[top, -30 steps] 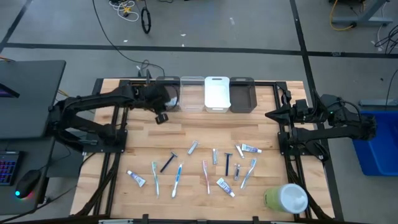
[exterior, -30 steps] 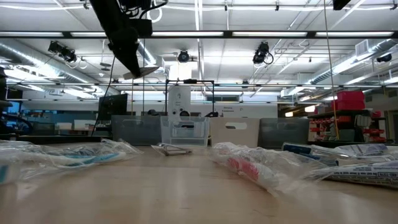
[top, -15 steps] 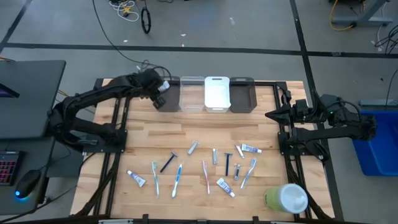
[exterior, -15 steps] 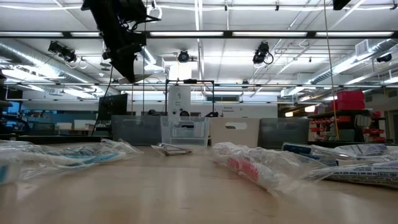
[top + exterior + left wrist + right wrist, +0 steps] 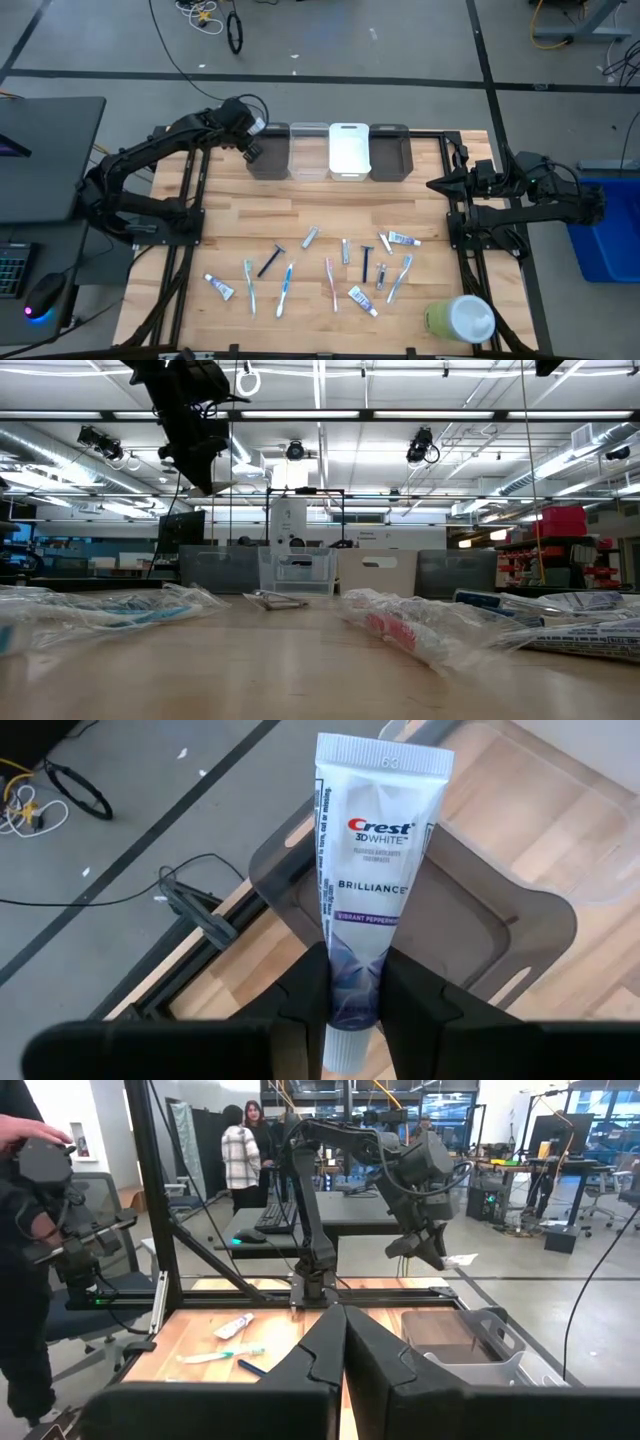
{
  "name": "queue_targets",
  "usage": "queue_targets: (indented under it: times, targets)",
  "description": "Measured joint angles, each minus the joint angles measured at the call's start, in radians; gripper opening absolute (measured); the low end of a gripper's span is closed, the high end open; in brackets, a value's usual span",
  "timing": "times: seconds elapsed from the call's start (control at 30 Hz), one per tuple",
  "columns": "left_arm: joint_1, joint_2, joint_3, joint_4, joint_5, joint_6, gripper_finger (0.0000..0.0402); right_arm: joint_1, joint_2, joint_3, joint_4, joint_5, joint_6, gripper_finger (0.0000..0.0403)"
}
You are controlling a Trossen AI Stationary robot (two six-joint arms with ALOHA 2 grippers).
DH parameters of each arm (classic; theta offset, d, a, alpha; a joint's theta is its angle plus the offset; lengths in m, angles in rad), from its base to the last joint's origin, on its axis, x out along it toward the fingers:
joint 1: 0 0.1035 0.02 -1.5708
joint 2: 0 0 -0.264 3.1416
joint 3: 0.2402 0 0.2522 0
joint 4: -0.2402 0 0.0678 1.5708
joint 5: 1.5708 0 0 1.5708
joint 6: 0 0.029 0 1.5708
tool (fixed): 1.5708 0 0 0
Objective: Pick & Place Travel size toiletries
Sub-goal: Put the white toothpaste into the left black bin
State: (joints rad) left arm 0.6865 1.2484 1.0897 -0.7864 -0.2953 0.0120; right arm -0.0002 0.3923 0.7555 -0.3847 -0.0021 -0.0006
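My left gripper [image 5: 250,150] hangs high over the leftmost dark grey bin [image 5: 268,152] at the table's far edge, shut on a white Crest toothpaste tube [image 5: 372,860]. In the low view the gripper [image 5: 203,468] is near the top, and the tube [image 5: 218,487] sticks out below it. Several other travel size toiletries [image 5: 330,265] lie flat on the wooden table: toothbrushes, small tubes and black razors. My right gripper [image 5: 437,185] waits shut at the table's right side, with nothing between its fingers [image 5: 343,1350]. My left gripper pinches the tube between its two fingers [image 5: 305,1000], on the narrow part just ahead of the white cap [image 5: 352,1005]. The fingers slant downward from above. The tube runs on forward past the fingertips, crimped end [image 5: 384,755] foremost. It is lifted clear above the grey bin.
Four bins stand in a row at the far edge: dark grey, clear [image 5: 308,150], white [image 5: 349,150] and dark grey [image 5: 389,152]. A large green-and-white round container [image 5: 462,318] lies at the near right corner. People stand in the room beyond the table.
My left gripper has swung toward the table's far edge with the toothpaste tube, from over the bare wood to above the leftmost grey bin. It has rolled somewhat on the way. It stays shut on the tube, which remains lifted clear.
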Motion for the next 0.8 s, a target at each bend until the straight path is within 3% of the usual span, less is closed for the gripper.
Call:
queue_targets:
  times: [0.43, 0.8]
  targets:
    - [0.008, 0.0, 0.002, 0.101, 0.095, -0.099, 0.0083, 0.0, 0.0, 0.0, 0.0, 0.0, 0.0, 0.0013]
    - [0.1, 0.064, 0.111, 0.078, 0.11, -0.106, 0.0083, 0.0, 0.0, 0.0, 0.0, 0.0, 0.0, 0.0013]
